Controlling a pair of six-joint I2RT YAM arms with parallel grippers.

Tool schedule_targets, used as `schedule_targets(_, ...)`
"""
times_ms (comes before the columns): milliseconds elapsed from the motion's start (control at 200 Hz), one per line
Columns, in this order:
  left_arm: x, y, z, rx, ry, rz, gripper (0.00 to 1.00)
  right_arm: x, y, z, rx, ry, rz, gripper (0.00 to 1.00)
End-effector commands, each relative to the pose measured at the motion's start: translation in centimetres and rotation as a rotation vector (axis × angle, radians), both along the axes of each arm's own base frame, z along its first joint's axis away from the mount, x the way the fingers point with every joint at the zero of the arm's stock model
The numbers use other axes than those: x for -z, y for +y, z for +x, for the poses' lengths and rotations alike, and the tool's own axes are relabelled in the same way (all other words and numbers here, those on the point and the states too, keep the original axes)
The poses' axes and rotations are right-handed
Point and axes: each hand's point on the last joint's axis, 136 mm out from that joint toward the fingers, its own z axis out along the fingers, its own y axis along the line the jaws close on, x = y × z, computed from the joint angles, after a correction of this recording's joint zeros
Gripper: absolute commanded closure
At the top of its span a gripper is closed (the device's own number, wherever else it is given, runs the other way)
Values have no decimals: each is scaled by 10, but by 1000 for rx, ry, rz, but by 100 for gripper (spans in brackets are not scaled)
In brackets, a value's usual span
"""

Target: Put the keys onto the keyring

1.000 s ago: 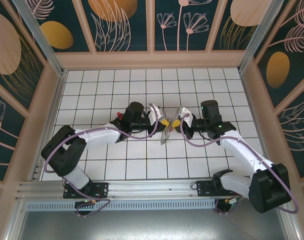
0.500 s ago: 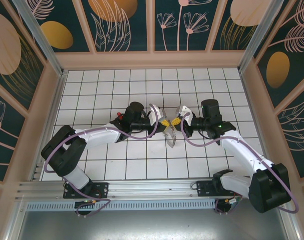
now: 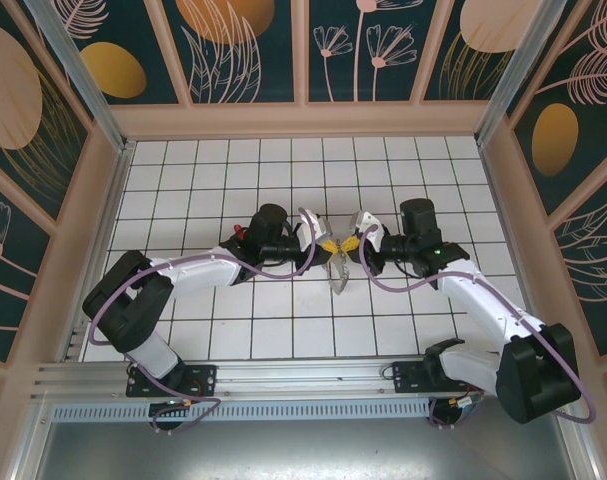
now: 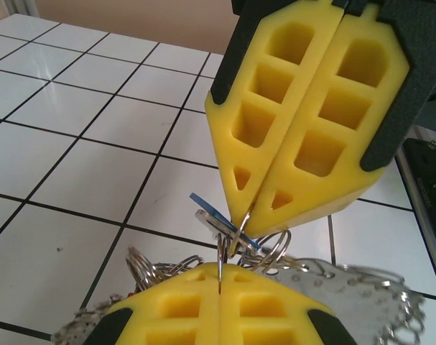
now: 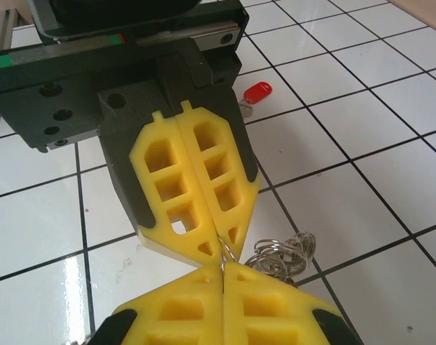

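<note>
My two grippers meet tip to tip above the middle tiles, the left gripper (image 3: 328, 244) and the right gripper (image 3: 351, 243). The keyring (image 3: 340, 272) hangs from them as a silvery bunch. In the left wrist view my left gripper (image 4: 221, 277) is shut on a thin wire ring of the keyring (image 4: 275, 251). The right gripper (image 4: 246, 221) above is shut on another wire loop, beside a flat silvery piece with a blue edge (image 4: 207, 208). In the right wrist view the right gripper (image 5: 223, 272) pinches the same wire against the left gripper (image 5: 219, 244). One red-headed key (image 5: 257, 92) lies on the tiles behind.
The white tiled floor (image 3: 283, 180) is walled in by a wooden frame and patterned panels (image 3: 233, 60). A metal rail (image 3: 283, 375) with both arm bases runs along the near edge. Loose coils of the ring bunch (image 5: 282, 253) hang just right of the fingertips.
The dangling bunch under the fingertips has swung slightly to the right. Both grippers stay shut and almost still, tips together.
</note>
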Motion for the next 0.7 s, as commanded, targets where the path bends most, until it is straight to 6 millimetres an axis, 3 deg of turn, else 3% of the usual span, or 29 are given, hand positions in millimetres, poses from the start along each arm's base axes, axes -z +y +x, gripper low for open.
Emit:
schedule_targets(0,-24,-10,2,33,-61,-64,100,0,4,0,-8,-3,4,100)
schedule_targets(696,-25,-10,0,45,-110,-89,100,13,-7,26,166,69,-46,100)
